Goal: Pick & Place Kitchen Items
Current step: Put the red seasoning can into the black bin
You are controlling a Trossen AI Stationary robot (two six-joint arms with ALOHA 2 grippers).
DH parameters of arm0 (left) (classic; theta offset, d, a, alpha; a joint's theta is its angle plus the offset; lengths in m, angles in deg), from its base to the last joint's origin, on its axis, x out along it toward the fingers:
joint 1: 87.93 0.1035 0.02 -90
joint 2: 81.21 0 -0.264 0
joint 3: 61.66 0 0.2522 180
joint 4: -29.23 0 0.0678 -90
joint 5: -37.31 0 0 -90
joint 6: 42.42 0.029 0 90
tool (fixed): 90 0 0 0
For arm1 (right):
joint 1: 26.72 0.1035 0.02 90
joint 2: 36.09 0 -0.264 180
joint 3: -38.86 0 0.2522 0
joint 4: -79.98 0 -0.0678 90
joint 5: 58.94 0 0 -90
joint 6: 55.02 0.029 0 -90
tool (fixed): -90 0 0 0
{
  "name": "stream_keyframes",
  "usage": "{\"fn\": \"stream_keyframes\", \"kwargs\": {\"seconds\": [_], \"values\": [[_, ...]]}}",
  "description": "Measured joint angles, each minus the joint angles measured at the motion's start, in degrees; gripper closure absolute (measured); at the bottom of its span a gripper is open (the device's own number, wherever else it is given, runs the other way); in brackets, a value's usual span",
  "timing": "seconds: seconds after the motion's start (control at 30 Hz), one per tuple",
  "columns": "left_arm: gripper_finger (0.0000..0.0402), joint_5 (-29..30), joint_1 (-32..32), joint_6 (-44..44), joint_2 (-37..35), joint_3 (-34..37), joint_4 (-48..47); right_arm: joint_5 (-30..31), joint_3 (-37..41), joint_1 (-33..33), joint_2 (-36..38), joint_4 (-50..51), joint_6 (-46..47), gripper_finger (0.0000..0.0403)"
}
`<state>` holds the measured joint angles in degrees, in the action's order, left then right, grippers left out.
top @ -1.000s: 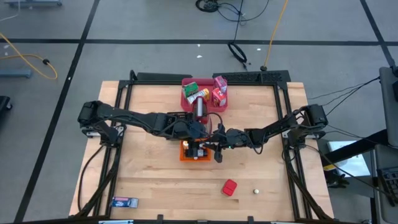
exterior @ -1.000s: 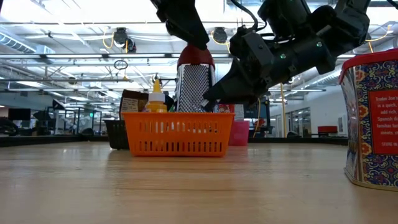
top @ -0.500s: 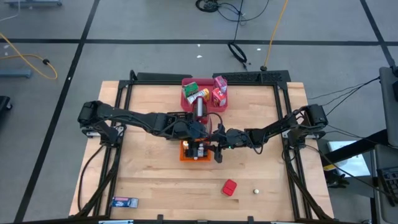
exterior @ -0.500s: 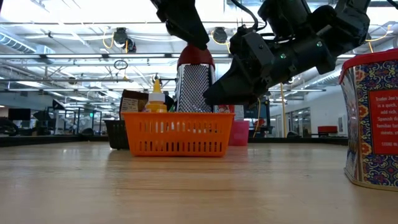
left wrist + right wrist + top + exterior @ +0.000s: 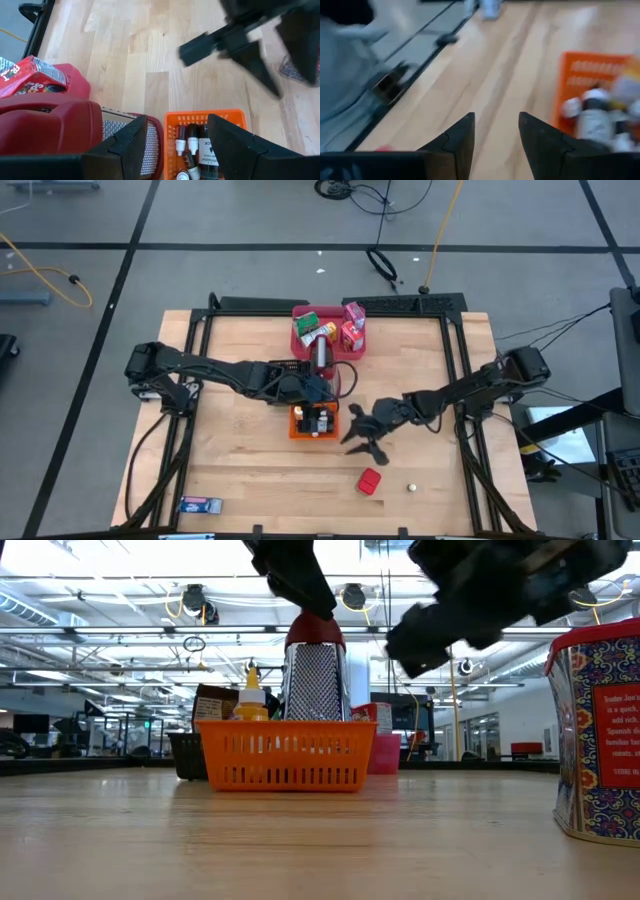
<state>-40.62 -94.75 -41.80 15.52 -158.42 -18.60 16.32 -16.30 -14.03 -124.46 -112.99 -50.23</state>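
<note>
High view: small bottles (image 5: 318, 423) stand packed in the orange basket (image 5: 298, 430) at mid-counter, and cartons (image 5: 349, 326) fill the pink tray (image 5: 300, 337) behind it. A red box (image 5: 370, 482) lies alone toward the front edge. The left claw (image 5: 325, 385), fingers apart, hangs over the basket beside the upright red-topped grater (image 5: 316, 675). The right claw (image 5: 362, 442), fingers apart and empty, hovers over bare wooden counter (image 5: 240, 460) between basket and box.

Orange basket (image 5: 314, 423) hemmed by left arm (image 5: 230, 372); bare table (image 5: 250, 470) toward front edge.
</note>
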Motion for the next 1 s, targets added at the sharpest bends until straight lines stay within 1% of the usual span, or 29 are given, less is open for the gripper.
{"fn": "stream_keyframes", "kwargs": {"seconds": [0.07, 0.17, 0.23, 0.33, 0.6, 0.8, 0.9, 1.0], "values": [[0.019, 0.0, -0.02, 0.79, 0.0, 0.0, 0.0, -0.97, 0.02, 1.35, 1.48, 3.29, -0.16, 0.0259], [0.019, 0.0, -0.02, 0.81, 0.0, 0.0, 0.04, -2.14, 0.01, 2.88, 2.72, 5.56, 1.97, 0.0257], [0.019, 0.0, -0.02, 1.01, 0.0, 0.0, 0.04, -2.58, 0.04, 3.77, 3.39, 5.81, 4.36, 0.0254], [0.019, 0.0, -0.01, 1.01, 0.0, 0.0, 0.09, -4.92, 0.02, 4.57, 3.8, 5.58, 6.38, 0.0245], [0.019, 0.0, -0.01, 1.05, 0.0, 0.0, 0.09, -5.11, 0.02, 5.89, 3.75, 7.96, 7.77, 0.0179], [0.019, 0.0, 0.0, 1.03, 0.0, 0.0, 0.07, -6.52, 0.02, 6.92, 3.75, 8.53, 8.69, 0.013], [0.019, 0.0, 0.0, 0.77, 0.0, 0.0, 0.07, -6.49, 0.02, 7.95, 3.75, 9.21, 8.66, 0.0112], [0.019, 0.0, -0.01, 0.75, 0.0, 0.0, 0.08, -6.45, 0.02, 9.26, 3.75, 9.62, 7.25, 0.0104]]}}
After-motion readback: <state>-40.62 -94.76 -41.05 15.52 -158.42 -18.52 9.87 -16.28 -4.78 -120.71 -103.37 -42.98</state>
